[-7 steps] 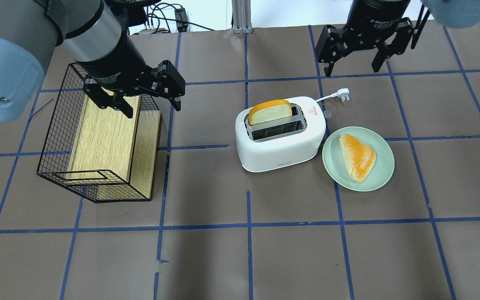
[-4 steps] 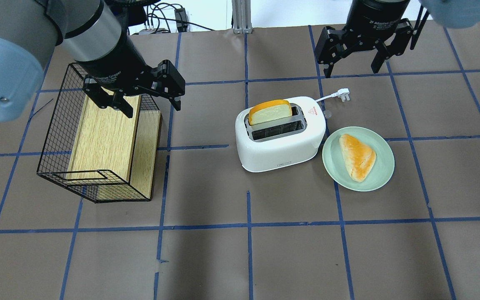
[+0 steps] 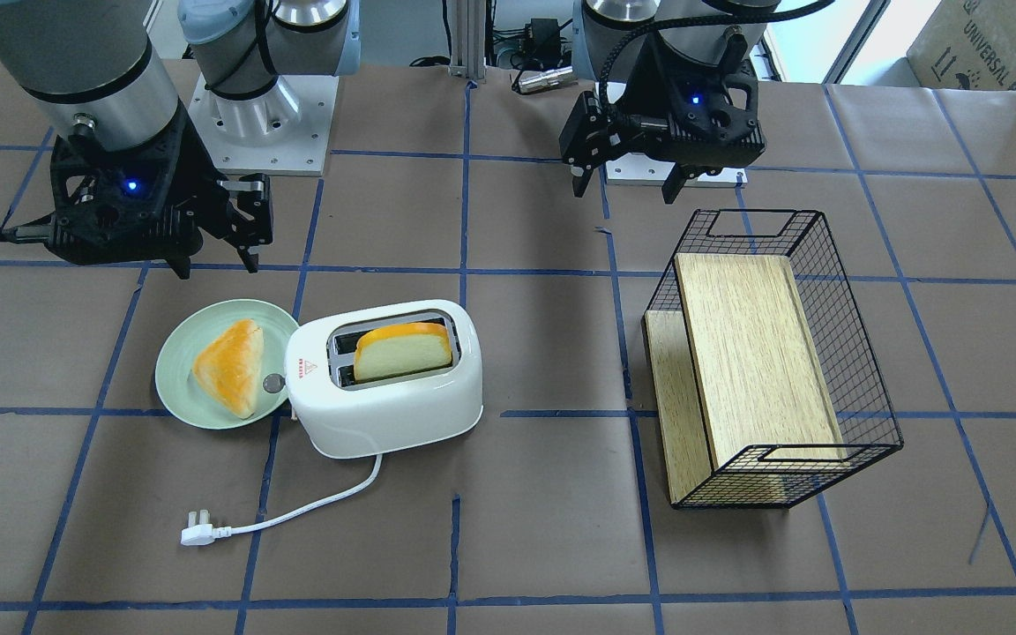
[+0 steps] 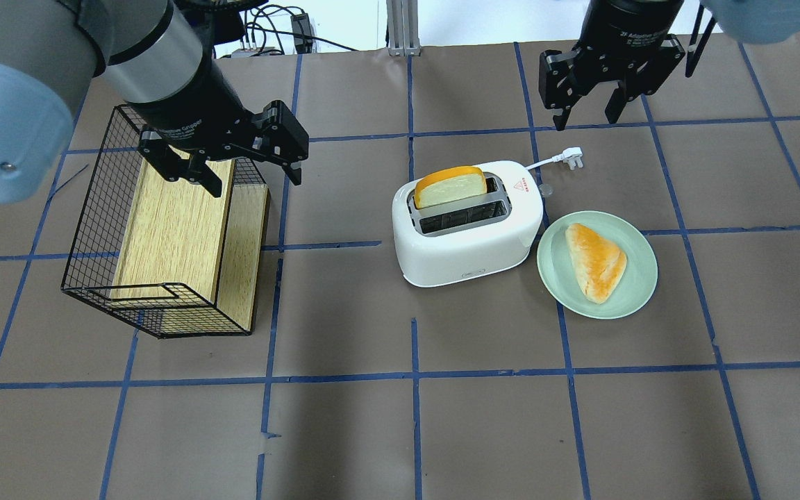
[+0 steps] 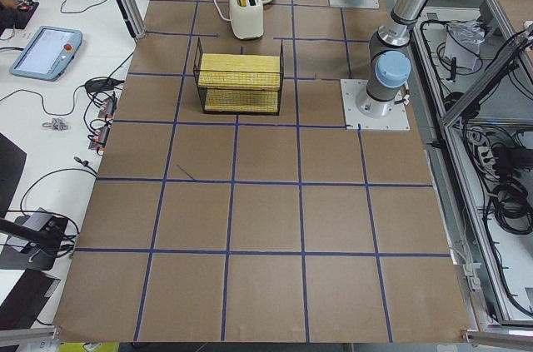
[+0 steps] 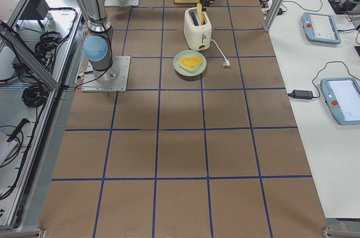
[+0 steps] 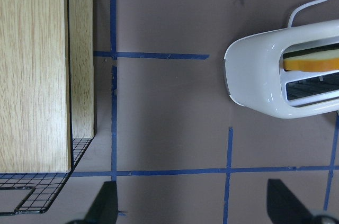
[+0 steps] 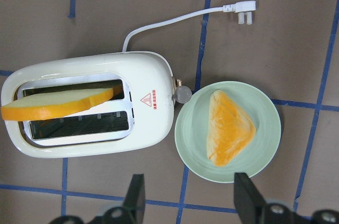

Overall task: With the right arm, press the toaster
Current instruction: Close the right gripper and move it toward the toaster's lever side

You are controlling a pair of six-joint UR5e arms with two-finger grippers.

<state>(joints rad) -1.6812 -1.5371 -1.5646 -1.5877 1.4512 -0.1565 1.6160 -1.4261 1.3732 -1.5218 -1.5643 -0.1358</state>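
— What have we got on the table (image 4: pixel 442 417), left to right?

— Item one, far left: black wire basket (image 4: pixel 94 229), tilted, with pale wooden boards (image 4: pixel 171 229) inside. The left gripper (image 4: pixel 255 183) hangs over its far right corner, fingers spread wide, holding nothing.

— Next?

— Item two, mid-table: white two-slot toaster (image 4: pixel 469 243), upright, well apart from the basket. One slice of bread (image 4: pixel 450 187) with an orange crust stands up out of the slot farther from the robot. There is a red warning triangle on top at its right end and a small silver knob (image 4: pixel 546 188) on that end face.

— Cord?

— White, running off to the far right and ending in a plug (image 4: pixel 572 158) that lies loose on the table.

— Item three?

— Pale green plate (image 4: pixel 553 264), just beside the toaster's right end, near the knob. One triangular golden pastry (image 4: pixel 596 260) lies on it.

— And the right arm?

— The right gripper (image 4: pixel 585 119) is over the far side of the table, beyond the plug and apart from the toaster. Its fingers are parted and empty, touching nothing.
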